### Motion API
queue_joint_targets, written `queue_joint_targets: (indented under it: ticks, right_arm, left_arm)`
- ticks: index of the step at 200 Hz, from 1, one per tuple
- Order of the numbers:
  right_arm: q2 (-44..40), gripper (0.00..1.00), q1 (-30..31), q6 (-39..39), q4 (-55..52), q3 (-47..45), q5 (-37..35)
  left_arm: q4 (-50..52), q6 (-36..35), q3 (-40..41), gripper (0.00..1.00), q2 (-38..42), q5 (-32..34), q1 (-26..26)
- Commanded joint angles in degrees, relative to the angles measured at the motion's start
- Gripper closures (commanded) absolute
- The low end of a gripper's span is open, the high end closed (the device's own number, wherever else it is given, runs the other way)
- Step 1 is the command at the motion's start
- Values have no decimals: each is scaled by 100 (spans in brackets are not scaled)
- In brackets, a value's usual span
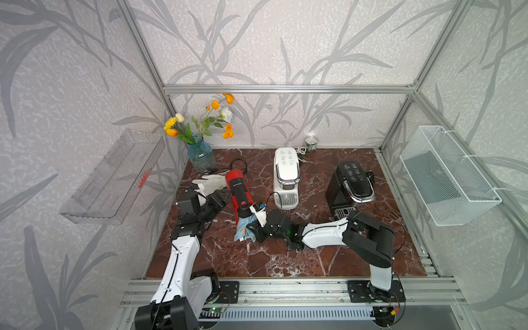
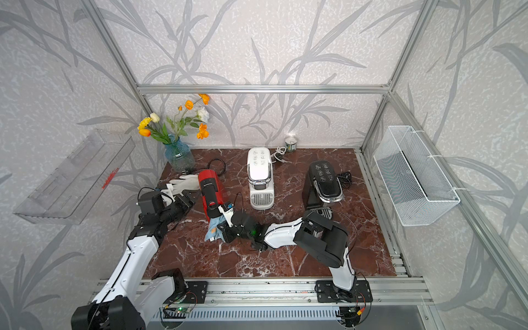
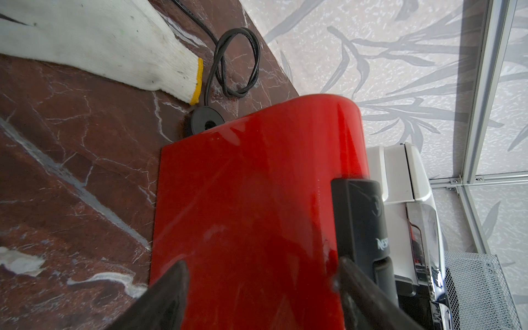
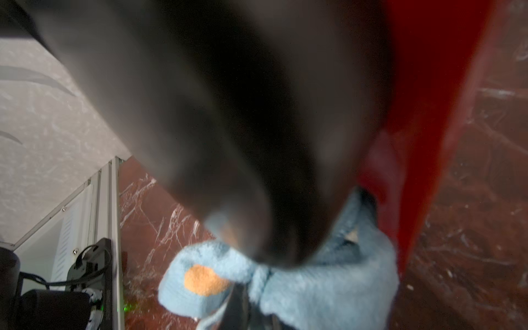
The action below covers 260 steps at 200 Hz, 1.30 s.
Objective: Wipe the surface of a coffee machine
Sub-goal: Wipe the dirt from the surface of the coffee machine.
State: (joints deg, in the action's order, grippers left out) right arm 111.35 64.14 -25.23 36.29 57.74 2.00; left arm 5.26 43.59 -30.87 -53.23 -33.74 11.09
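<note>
Left jaws apart beside red machine (image 1: 237,185); right jaws clamp blue cloth (image 1: 243,227) at its front edge.

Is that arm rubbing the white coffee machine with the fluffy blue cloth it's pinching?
Not quite. The right end effector does pinch the fluffy light-blue cloth, but it holds it against the red coffee machine, not the white coffee machine, which stands apart with nothing touching it. Both top views show this.
</note>
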Motion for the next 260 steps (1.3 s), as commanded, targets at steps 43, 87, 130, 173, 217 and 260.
queue_joint_targets:
  ticks: [43,87,130,173,217,260]
  right_arm:
    - [160,100,66,592,1828,-58,-762]
    - [1098,100,5,719,2413,295,-1072]
    - [1471,100,-29,450,1863,528,-1137]
    - [1465,100,-41,-45,1256,340,-1165]
    - [1089,100,-28,-536,1494,-522,-1202]
    - [490,100,20,-558,1634,-1057,-1184]
  left_arm:
    - [22,-88,117,20,-146,-361,-225]
    - [172,-149,10,20,-119,-340,-309]
    - [248,-178,-6,20,-54,-274,-314]
    - [342,-201,-209,20,-65,-291,-327]
    - [593,-366,-733,20,-73,-190,-357]
    - [827,-622,-1294,20,-303,33,-602]
